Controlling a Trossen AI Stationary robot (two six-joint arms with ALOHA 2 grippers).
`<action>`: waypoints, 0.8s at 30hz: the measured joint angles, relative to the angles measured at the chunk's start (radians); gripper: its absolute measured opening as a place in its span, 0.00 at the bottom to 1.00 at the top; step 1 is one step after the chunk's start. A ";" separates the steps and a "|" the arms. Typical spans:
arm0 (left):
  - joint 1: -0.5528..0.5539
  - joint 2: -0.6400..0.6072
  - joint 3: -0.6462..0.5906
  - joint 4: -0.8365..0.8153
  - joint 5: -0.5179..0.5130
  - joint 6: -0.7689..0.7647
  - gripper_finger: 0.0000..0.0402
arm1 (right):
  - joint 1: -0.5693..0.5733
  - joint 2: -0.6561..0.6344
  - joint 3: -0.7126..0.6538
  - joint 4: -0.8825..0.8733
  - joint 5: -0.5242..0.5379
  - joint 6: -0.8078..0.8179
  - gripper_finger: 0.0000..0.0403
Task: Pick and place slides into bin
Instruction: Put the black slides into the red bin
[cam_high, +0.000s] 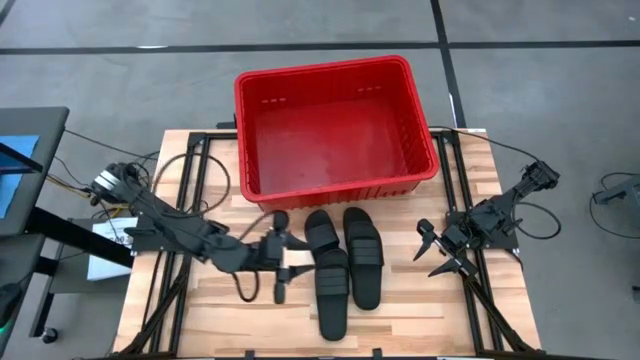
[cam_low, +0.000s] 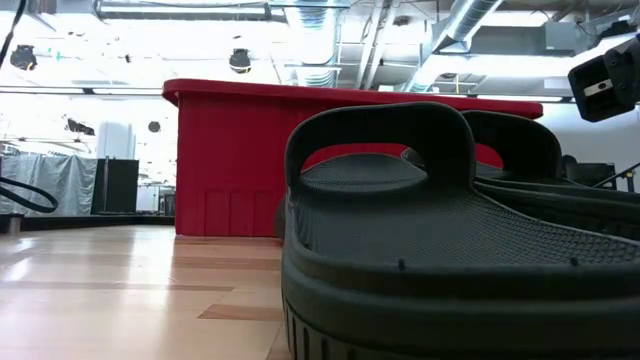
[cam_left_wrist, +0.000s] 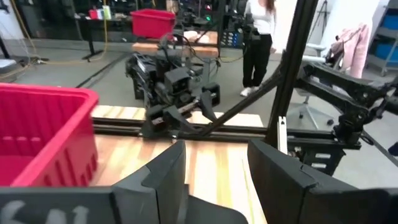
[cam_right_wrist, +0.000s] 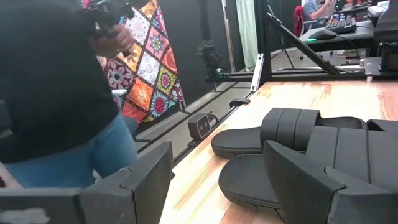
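Note:
The red bin (cam_high: 335, 190) stands at the table's far middle and also shows in the low view (cam_low: 240, 160). Three black slides show in the high view, lying flat just near of the bin: one (cam_high: 322, 233), one (cam_high: 334, 295) and one (cam_high: 364, 256). One fills the low view (cam_low: 430, 250). My left gripper (cam_high: 283, 260) is open at the left side of the slides, pointing toward the table's right; a slide's dark surface (cam_left_wrist: 211, 214) shows low between its fingers. My right gripper (cam_high: 440, 252) is open and empty to the right of the slides (cam_right_wrist: 292, 127).
Black frame rails (cam_high: 195, 200) run along the table's left and right sides. Bare wood (cam_high: 200, 310) lies at the near left. In the right wrist view a person (cam_right_wrist: 56, 93) in a dark top and jeans stands beyond the table; another person (cam_left_wrist: 258, 37) stands far off.

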 joint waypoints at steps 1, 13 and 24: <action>0.001 0.022 0.018 0.000 0.001 -0.001 0.41 | 0.000 0.000 0.000 0.000 0.000 0.000 0.61; -0.031 0.312 0.171 -0.015 -0.111 0.007 0.41 | 0.000 0.000 0.000 0.000 0.000 0.000 0.61; -0.055 0.381 0.343 -0.421 -0.041 -0.266 0.41 | 0.000 0.000 0.000 -0.002 0.000 0.000 0.61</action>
